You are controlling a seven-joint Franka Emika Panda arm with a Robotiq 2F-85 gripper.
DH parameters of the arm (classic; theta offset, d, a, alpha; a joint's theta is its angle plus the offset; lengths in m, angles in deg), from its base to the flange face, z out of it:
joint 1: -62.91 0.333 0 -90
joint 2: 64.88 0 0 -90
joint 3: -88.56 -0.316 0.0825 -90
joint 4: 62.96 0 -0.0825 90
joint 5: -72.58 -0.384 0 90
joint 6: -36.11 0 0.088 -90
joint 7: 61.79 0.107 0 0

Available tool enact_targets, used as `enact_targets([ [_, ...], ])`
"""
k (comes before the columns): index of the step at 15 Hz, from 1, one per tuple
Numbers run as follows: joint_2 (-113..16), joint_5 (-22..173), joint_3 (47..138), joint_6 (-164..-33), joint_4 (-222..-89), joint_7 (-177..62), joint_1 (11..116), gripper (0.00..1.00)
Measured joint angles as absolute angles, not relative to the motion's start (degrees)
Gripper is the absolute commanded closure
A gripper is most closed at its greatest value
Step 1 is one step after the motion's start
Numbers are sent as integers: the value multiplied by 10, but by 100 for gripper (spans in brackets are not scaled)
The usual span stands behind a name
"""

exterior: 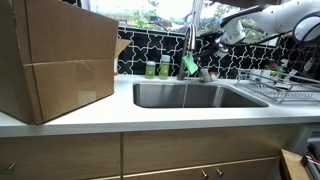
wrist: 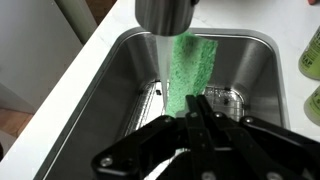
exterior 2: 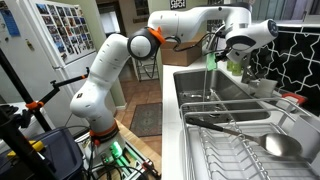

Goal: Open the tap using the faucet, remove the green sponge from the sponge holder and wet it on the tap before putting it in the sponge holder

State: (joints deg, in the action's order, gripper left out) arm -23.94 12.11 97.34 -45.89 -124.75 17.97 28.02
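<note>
The green sponge (wrist: 192,70) was held by the gripper (wrist: 197,106), and in the wrist view its two dark fingers (wrist: 207,108) were seen pressed tight on the near end of the sponge. The sponge was held out over the steel sink (wrist: 110,90), just under the round end of the tap (wrist: 165,12). A thin stream of water (wrist: 160,60) was seen falling from the tap, right beside the edge of the sponge (whether it touched the sponge could not be told). In an exterior view the tall neck of the tap was seen behind the sink, and the sponge was held close to it, well above the bottom of the basin. Two short green containers (exterior: 157,68) were stood on the counter beside the tap, against the dark patterned wall (exterior: 150,48). A big cardboard box (exterior: 55,60) was set on the white counter (exterior: 150,118) at one side of the sink, and a wire dish rack (exterior: 282,88) was placed at the other side. The white robot arm (exterior 2: 110,70) was stretched out over the sink.
</note>
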Motion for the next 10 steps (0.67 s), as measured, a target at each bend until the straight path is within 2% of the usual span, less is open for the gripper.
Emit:
enact_targets([
  [10,-207,128,973,-400,-1202,264,277,99],
])
